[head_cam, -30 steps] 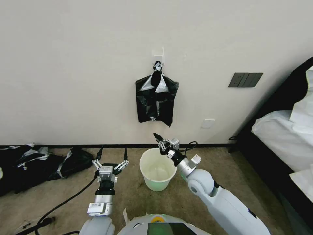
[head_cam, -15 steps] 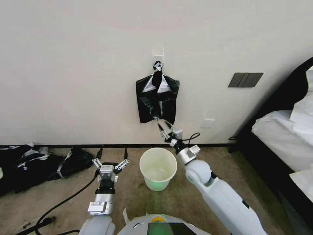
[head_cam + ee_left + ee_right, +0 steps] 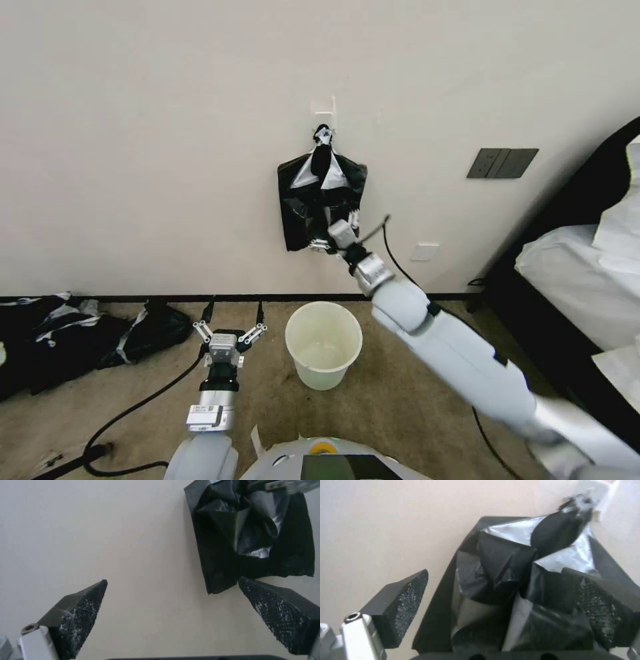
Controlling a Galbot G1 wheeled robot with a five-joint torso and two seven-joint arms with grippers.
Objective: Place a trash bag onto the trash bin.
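My right gripper (image 3: 331,235) is up at the far wall with its fingers spread wide, and nothing is caught between them. In the right wrist view the two pads (image 3: 405,600) straddle the lower part of the black bags (image 3: 526,592) hanging there, one pad out over bare wall, the other in front of the crumpled film. I cannot tell whether either pad touches the plastic. The bags hang from a white wall hook (image 3: 323,113), pinched at the top and fanning out below; I cannot single out one trash bag among the layers.

The right arm stretches from the near right up to that spot. Below it, on the carpet near the wall, the trash bin (image 3: 324,345) stands upright, unlined and bare inside. My left gripper (image 3: 229,330) sits low, just left of the bin, fingers apart and pointing at the wall.

By my reckoning the task is barely begun: no bag is gripped, none pulled free, and opening it and fitting it over the bin's rim all remain.
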